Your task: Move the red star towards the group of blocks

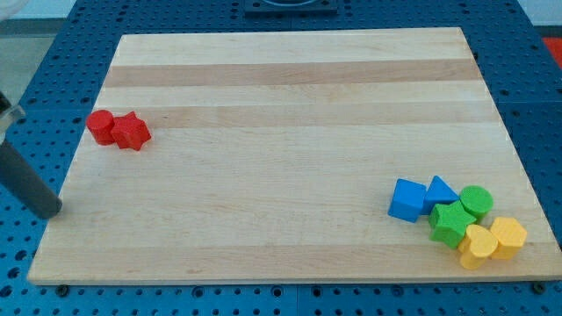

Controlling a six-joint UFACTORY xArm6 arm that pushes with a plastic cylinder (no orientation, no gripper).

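Here my tip (50,211) rests at the counter's (290,105) left edge, below the red star (132,132), which touches a red cylinder (101,126). No claw shows. The block group (457,219) overlaps at lower right; my rod's top is cut off.

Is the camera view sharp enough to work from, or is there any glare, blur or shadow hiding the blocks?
Camera view: even, soft light, no glare on the board; red star and the group by the blue cube look sharp, with only faint shadows; my tip, at the view's left, below the star, looks slightly blurred.
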